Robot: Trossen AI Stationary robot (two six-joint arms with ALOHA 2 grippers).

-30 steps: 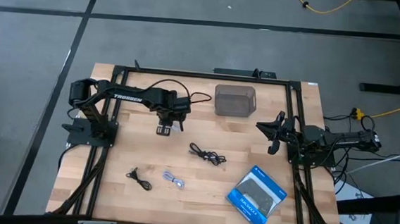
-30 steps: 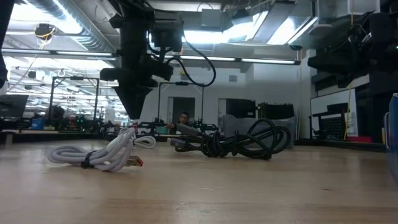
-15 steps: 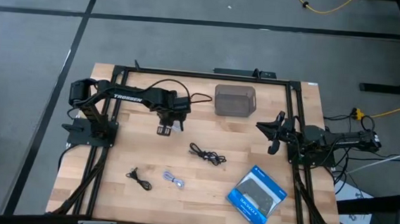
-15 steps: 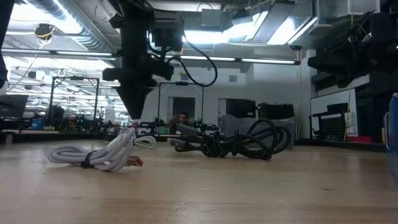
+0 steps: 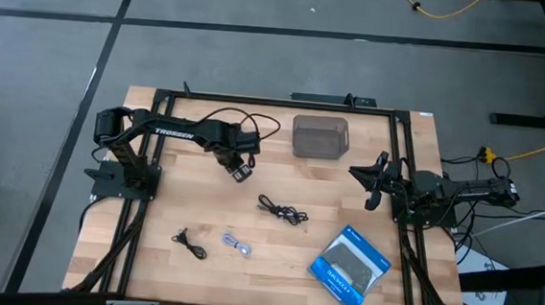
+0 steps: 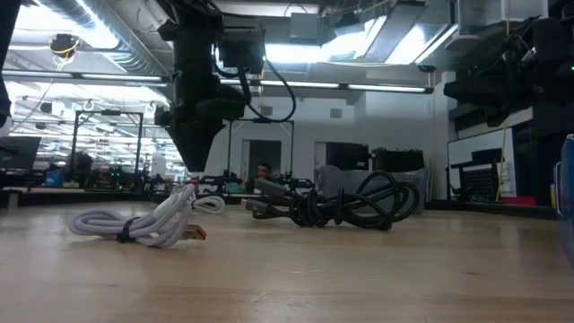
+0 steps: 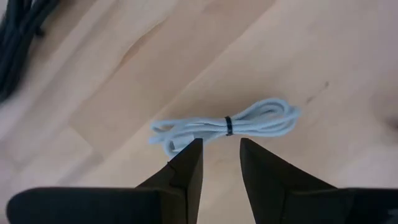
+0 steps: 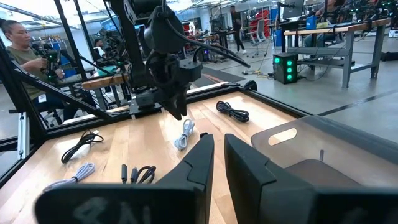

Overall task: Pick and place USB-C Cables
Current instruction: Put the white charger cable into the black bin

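My left gripper [image 7: 221, 142] is open and points down above a pale grey-white coiled cable [image 7: 227, 124] that lies flat on the wood; its fingers do not touch it. In the high view the left gripper [image 5: 240, 171] hides this cable. A tangled black cable [image 5: 283, 209] lies mid-table. A small black cable [image 5: 189, 244] and a second pale cable [image 5: 235, 244] lie near the front edge. The right wrist view shows another black cable [image 8: 233, 111] beside the left arm. My right gripper [image 5: 366, 183] waits at the table's right side, slightly open.
A grey open bin [image 5: 320, 137] stands at the far edge, right of the left gripper. A flat blue retail box [image 5: 350, 262] lies at the near right. Black frame rails [image 5: 402, 162] run along the table's sides. A person [image 8: 25, 50] sits beyond the left edge.
My left gripper has turned about its wrist, staying at about the same height. The cables on the table have kept their places.
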